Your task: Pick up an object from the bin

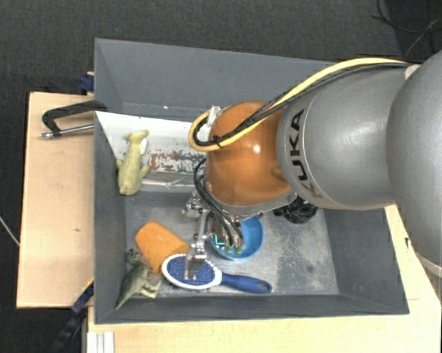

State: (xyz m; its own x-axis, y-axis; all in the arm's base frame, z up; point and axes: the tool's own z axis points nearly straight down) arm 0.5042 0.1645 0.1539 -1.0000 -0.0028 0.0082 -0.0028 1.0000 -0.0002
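My gripper point(214, 251) hangs low over the front middle of the bin, open. Its left fingertip point(197, 260) is down at the head of a blue hairbrush point(191, 273) with a white rim, whose blue handle points right along the front wall. The right fingertip point(231, 242) stands over a round blue cup point(251, 238). Nothing shows between the fingers. An orange rounded block point(158, 240) lies just left of the brush. A green toy dinosaur point(136, 280) sits in the front left corner.
A yellow-green toy whale point(133, 164) leans on the left wall. A clear packet with brown print point(170, 162) lies at the back. A black thing point(301, 210) shows under the arm at the right. The arm's orange cover hides the bin's middle.
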